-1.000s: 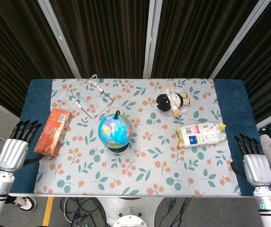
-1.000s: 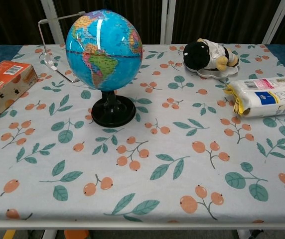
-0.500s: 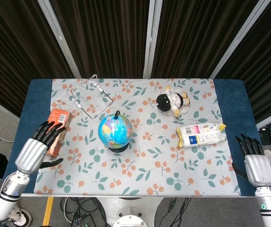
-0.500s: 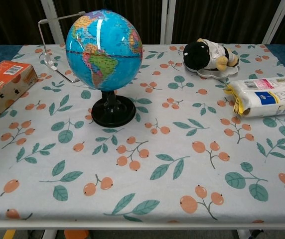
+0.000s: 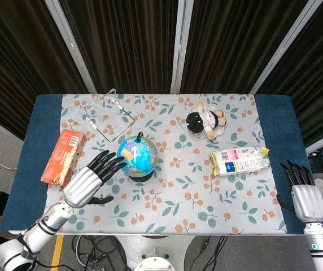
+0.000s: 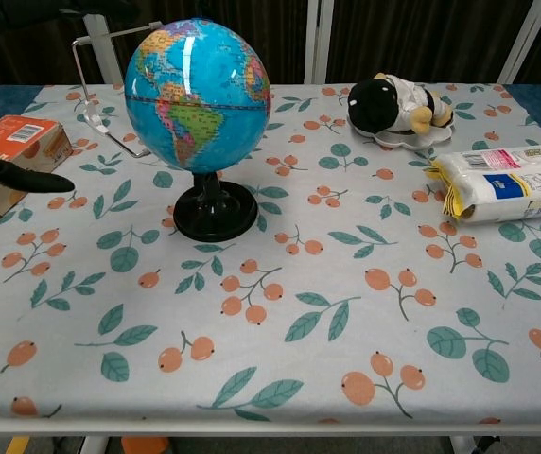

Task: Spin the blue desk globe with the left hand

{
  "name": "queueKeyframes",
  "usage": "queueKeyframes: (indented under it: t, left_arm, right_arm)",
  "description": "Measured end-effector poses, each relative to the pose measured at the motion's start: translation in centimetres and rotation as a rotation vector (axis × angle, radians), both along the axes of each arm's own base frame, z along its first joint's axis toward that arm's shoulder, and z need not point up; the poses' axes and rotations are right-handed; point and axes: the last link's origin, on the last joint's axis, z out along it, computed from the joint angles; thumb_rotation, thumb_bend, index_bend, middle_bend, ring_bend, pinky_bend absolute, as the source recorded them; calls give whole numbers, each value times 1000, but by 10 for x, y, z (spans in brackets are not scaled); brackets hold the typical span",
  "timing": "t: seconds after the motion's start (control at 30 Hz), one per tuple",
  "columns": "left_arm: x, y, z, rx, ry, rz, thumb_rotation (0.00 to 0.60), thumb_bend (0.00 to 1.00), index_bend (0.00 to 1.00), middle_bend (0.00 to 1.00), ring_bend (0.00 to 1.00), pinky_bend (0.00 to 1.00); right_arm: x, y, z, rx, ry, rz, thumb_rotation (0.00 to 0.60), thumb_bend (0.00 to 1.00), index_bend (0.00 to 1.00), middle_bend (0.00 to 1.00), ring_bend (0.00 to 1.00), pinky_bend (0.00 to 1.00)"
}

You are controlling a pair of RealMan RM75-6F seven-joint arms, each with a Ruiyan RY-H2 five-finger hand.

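1. Since one second ago, the left hand (image 5: pixel 91 179) has travelled from the counter's left edge inward, over the flowered cloth (image 5: pixel 206 197), and now hovers just beside the globe (image 5: pixel 137 154) with its fingers spread wide and nothing in it.
2. Its fingertips point toward the globe's left side and are close to it, but contact cannot be told from these views.
3. The globe stands upright on its black base (image 6: pixel 215 210) near the middle of the counter, so the ball is free to turn on its axis.
4. The right hand (image 5: pixel 305 195) waits at the right edge, fingers apart and holding nothing, probably because the task does not need it.
5. An orange box (image 5: pixel 61 157) lies just left of the reaching arm, so the sweep should keep away from it.
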Motion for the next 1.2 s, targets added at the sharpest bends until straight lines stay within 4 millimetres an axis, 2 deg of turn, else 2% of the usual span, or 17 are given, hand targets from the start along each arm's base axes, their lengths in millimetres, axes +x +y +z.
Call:
queueKeyframes:
  t: [0.33,0.97,1.2]
  left_arm:
    - [12,6,-17,-33,13,-15,600,68,80,70,0,0]
    - [2,12,-17,-26,19,27,600,69,80,69,0,0]
    - [-16,12,-12,-9,39,84,600,63,80,69,0,0]
  right_arm:
    - [-3,0,3,-9,-6,-3,600,232,0,0,0,0]
    - [-5,0,0,-1,-6,-10,600,234,0,0,0,0]
    - [-6,1,0,-2,-6,-11,600,235,0,0,0,0]
